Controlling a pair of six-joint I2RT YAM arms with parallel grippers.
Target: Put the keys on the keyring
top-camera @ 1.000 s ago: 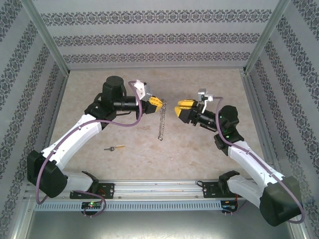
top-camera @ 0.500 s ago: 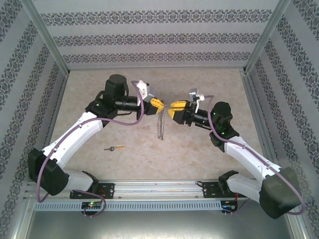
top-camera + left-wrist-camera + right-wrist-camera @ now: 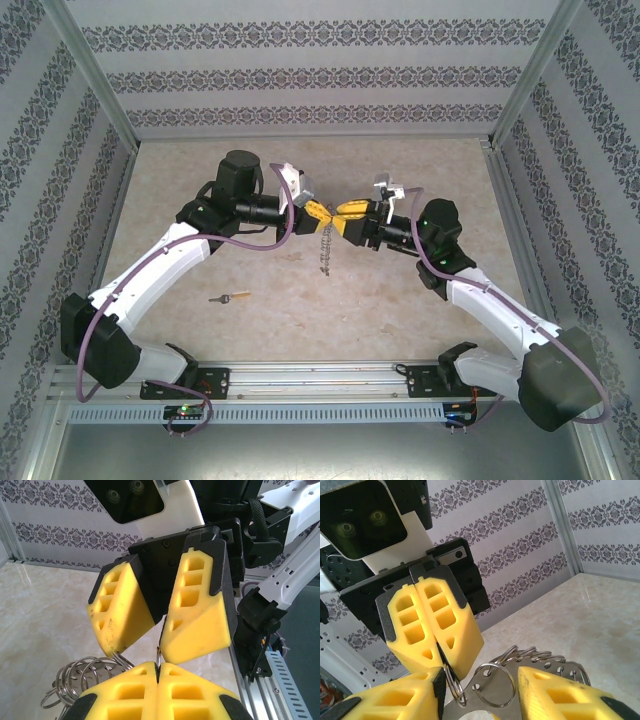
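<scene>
In the last sec our right gripper swung in to meet the left gripper mid-air. Left is clamped tight on the keyring, which dangles above the counter. Right's jaws are narrowing but still apart, straddling the keyring w/o gripping. The key lies on the counter, well apart, so threading's not begun.

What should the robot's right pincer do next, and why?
Probably close the right pincer on the keyring: its jaws stand open around a ring, right beside the shut left pincer that holds it. The key lies on the table.
</scene>
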